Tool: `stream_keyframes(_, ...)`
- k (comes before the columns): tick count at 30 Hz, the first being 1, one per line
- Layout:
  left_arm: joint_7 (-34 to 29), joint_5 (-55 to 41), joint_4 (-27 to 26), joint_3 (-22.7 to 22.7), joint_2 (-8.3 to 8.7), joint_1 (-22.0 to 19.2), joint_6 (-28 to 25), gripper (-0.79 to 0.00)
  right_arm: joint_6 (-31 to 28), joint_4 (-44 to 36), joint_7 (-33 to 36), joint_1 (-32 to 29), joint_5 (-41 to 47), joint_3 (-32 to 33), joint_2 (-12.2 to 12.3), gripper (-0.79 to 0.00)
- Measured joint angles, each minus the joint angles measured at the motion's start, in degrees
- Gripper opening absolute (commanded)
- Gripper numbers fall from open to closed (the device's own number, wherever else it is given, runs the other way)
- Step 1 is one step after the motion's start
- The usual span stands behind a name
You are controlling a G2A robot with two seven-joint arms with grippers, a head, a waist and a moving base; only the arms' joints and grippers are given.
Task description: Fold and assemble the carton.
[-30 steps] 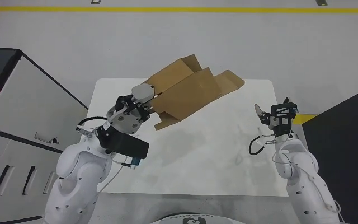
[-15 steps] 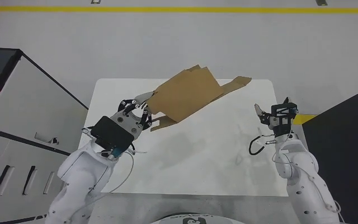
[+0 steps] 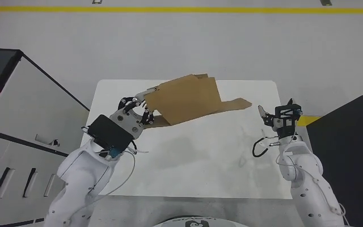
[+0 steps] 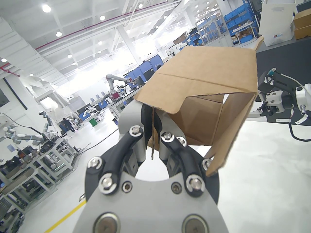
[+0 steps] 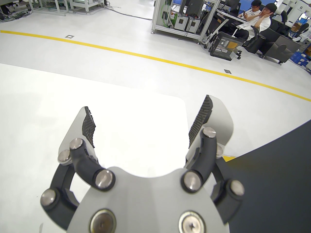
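The left fingers (image 4: 132, 116) are pinching shut on a flap edge of the carton (image 3: 190, 99), which is sitting tilted and partly opened over the far part of the surface (image 3: 198, 164). The right fingers (image 5: 218, 117) are gaping wide, gripping nothing, near the surface's right edge.

The left pincer (image 3: 147, 106) grips the carton (image 3: 190, 99) over the table (image 3: 227, 164).

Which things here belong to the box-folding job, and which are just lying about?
In the job: carton; left gripper, shut on its flap; right gripper, open and empty; table.

Lying about: grey cabinet beside the table; yellow floor line; workbenches in the room behind.
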Motion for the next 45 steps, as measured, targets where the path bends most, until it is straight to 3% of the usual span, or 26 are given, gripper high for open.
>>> stream_keyframes(5,-1.4,-6.5,0.4,0.2,-0.28,0.0,1.8,-0.785,0.0,0.0,0.0,0.0,0.0,0.0,0.0,0.0)
stream_keyframes(16,-6.8,-19.0,-0.4,-0.8,-0.45,-1.3,0.6,-0.785,0.0,0.0,0.0,0.0,0.0,0.0,0.0,0.0)
stream_keyframes(29,-9.8,-23.6,-0.4,-1.0,-0.55,-2.3,1.3,-0.785,0.0,0.0,0.0,0.0,0.0,0.0,0.0,0.0)
stream_keyframes(33,-6.6,-18.6,-0.4,-1.5,-0.45,-2.6,1.0,-0.785,0.0,0.0,0.0,0.0,0.0,0.0,0.0,0.0)
stream_keyframes(36,-2.2,-9.8,-0.4,-2.0,-0.23,-3.0,1.4,-0.785,0.0,0.0,0.0,0.0,0.0,0.0,0.0,0.0)
stream_keyframes(45,16.6,13.5,1.1,-0.4,0.37,-2.5,5.7,-0.785,0.0,0.0,0.0,0.0,0.0,0.0,0.0,0.0)
